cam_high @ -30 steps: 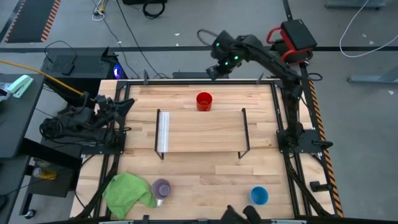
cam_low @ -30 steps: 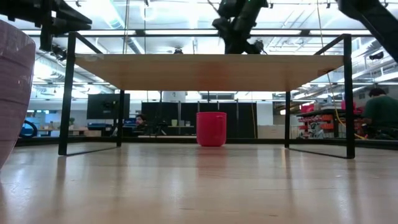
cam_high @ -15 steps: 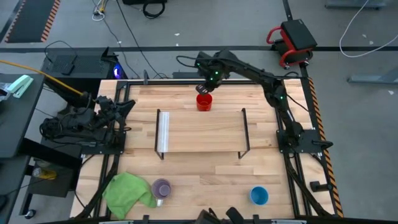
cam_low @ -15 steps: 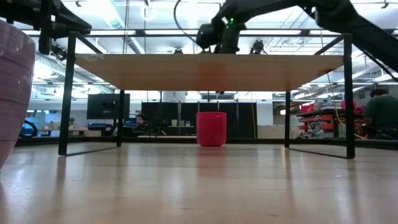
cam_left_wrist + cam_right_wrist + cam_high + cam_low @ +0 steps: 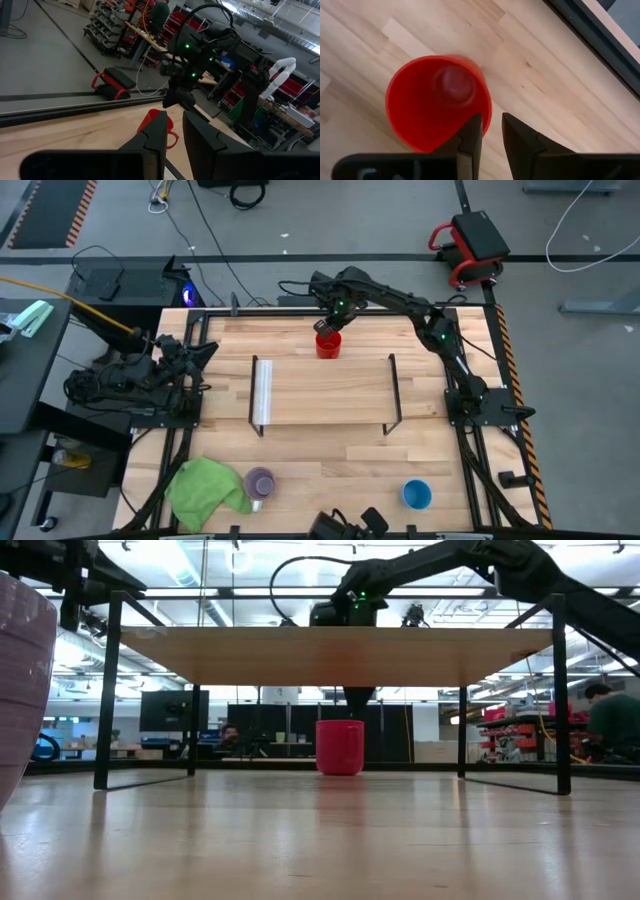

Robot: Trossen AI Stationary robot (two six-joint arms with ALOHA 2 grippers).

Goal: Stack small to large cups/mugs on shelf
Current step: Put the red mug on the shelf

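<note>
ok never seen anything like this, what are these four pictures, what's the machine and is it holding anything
It is a two-armed robot at a wooden table, photographed at one moment by four cameras. One looks straight down from above, one sits at tabletop height looking across, and one rides on each arm's wrist.

Each arm ends in a two-finger tool. The right tool is reaching down at the red mug, which stands on the table just beyond the low shelf. Its wrist camera looks into the mug, with both fingers still above the rim; the mug is not lifted. The left tool waits above the left part of the table, holding nothing.

Near the front edge sit a green cloth, a pale purple mug and a blue cup. Nothing is on the shelf yet.
</note>
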